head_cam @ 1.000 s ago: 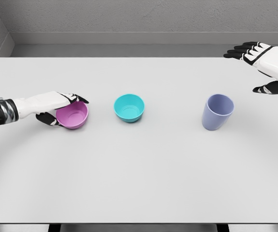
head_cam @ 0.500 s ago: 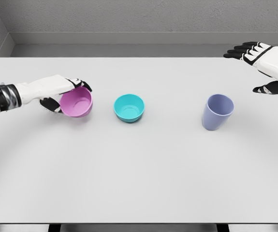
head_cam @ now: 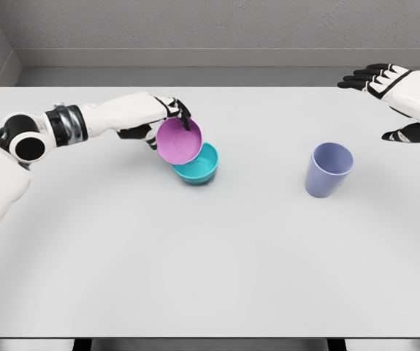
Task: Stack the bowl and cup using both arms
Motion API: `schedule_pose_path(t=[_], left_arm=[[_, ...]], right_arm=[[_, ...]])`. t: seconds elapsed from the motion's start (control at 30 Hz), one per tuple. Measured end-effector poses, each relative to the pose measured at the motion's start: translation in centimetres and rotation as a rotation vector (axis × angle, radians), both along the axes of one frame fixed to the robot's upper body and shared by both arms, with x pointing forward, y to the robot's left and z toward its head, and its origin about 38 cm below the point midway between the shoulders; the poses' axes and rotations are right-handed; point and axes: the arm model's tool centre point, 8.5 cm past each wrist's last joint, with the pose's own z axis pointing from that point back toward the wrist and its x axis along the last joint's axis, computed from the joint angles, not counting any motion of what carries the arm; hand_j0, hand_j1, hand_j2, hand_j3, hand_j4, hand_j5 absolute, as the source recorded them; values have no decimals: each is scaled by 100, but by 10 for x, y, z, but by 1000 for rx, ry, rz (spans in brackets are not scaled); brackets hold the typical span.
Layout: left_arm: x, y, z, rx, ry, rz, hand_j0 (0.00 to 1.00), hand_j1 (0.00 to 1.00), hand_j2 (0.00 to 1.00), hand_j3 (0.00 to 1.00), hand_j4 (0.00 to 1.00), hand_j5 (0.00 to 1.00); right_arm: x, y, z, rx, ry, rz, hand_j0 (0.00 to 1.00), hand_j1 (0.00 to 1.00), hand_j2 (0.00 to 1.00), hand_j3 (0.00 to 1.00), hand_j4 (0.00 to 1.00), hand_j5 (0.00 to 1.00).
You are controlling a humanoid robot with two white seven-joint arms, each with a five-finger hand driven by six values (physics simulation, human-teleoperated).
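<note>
The left hand (head_cam: 158,126) grips the pink bowl (head_cam: 180,141) by its rim, fingers over the upper edge and thumb below, and holds it clear of the table (head_cam: 210,278). The pink bowl is tilted, its opening turned toward the camera, and it sits directly over the far-left part of the teal bowl (head_cam: 199,167), overlapping it; whether the two touch cannot be told from this view. The teal bowl stands upright on the table, roughly midway between the left and right edges and nearer the far edge than the near one. The cup (head_cam: 329,170), lavender and upright, stands well apart to the right of both bowls, untouched. The right hand (head_cam: 394,91) hangs above the far right corner of the table with fingers spread wide, holding nothing. Judgement: the step in hand is nesting the pink bowl into the teal one, and it is not yet complete, as the carried bowl is neither level nor seated. The next move calls for levelling the pink bowl, centring it over the teal rim, lowering it until seated and only then releasing. Risk noted: a tilted release could tip the pink bowl off the rim or push the teal bowl across the table. The cup remains to be handled, presumably by the right hand.
</note>
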Motion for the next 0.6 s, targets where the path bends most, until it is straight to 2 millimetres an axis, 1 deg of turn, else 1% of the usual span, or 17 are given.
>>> schedule_pose_path(t=[0.13, 0.17, 0.2, 0.23, 0.27, 0.3, 0.43, 0.47, 0.5, 0.57, 0.6], left_arm=[[0, -7, -1, 1, 0, -13, 54, 54, 54, 54, 54, 54], [0, -8, 1, 1, -4, -15, 59, 59, 59, 59, 59, 59], [1, -9, 3, 1, -8, -16, 66, 66, 66, 66, 66, 66], [2, -10, 6, 0, -16, -18, 79, 79, 79, 79, 79, 79], [3, -10, 9, -1, -22, -19, 97, 97, 97, 97, 97, 97], [5, -11, 16, -3, -34, -20, 100, 100, 100, 100, 100, 100], [8, -10, 34, -25, -67, -24, 100, 100, 100, 100, 100, 100], [7, -3, 37, -37, -68, -17, 100, 100, 100, 100, 100, 100], [6, 9, 40, -54, -66, 1, 100, 100, 100, 100, 100, 100], [4, 41, 49, -82, -65, 49, 100, 100, 100, 100, 100, 100], [-1, 62, 38, -95, -28, 85, 100, 100, 100, 100, 100, 100]], right_arm=[[0, 0, 0, 0, 0, 1, 100, 100, 100, 100, 100, 100], [0, 0, 0, 0, 0, 1, 100, 100, 100, 100, 100, 100], [0, 0, 0, 0, 0, 1, 100, 100, 100, 100, 100, 100], [0, 0, 0, 0, 0, 1, 100, 100, 100, 100, 100, 100], [0, 0, 0, 0, 0, 1, 100, 100, 100, 100, 100, 100], [0, 0, 0, 0, 0, 1, 100, 100, 100, 100, 100, 100], [-1, 3, 0, 0, -1, 8, 100, 100, 100, 100, 100, 100], [-1, 3, 0, 0, -2, 9, 100, 100, 100, 100, 100, 100], [-1, 3, 1, 0, -2, 10, 100, 100, 100, 100, 100, 100], [-2, 4, 1, 1, -2, 11, 100, 100, 100, 100, 100, 100], [-1, 4, 1, 0, -4, 12, 100, 100, 100, 100, 100, 100]])
